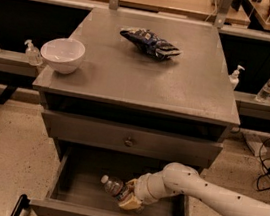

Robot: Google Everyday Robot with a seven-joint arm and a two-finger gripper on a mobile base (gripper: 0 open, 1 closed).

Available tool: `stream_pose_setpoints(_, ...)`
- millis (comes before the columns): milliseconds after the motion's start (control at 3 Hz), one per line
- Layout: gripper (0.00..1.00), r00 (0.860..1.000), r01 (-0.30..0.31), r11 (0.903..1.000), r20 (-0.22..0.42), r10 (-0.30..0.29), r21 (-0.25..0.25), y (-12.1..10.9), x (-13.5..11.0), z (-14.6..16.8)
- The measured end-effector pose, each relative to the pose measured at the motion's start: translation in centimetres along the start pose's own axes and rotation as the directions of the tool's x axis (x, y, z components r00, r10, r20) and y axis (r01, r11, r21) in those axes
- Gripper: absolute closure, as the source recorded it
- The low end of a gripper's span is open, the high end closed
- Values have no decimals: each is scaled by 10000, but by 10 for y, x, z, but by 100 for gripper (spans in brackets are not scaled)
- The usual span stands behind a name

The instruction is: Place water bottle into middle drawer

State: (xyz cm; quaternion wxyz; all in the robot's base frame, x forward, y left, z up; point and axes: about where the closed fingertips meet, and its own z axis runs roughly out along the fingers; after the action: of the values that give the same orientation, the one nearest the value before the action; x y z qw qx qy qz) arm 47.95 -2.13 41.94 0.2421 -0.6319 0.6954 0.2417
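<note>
One view: the gripper point(129, 201) sits inside the open middle drawer point(78, 187), around the lower end of the water bottle point(114, 187), though whether it grips it cannot be told; the bottle's long axis runs from it toward the drawer's back-left corner, cap leading. It looks low over the tray floor; if still held, letting go should do.

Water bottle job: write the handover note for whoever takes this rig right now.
Hand: down inside the open middle drawer, at the bottom end of the water bottle. Whether it grips the bottle cannot be told.
Water bottle: inside the drawer, near the centre, tilted with its cap toward the left rear.
Done: drawer open, bottle brought inside it.
Left: make sure the bottle is released and lying on the drawer floor, then lift the arm out.
The bowl and snack bag sit on the cabinet top and are not part of the job.
</note>
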Motion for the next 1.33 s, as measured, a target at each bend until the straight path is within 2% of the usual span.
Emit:
stream_pose_setpoints(667,14,10000,19,10000,15,-19,-86,3,-1,4)
stream_pose_setpoints(1000,0,10000,22,9999,20,-22,-113,4,-1,5)
stream_pose_setpoints(1333,0,10000,22,9999,20,-22,-113,4,-1,5)
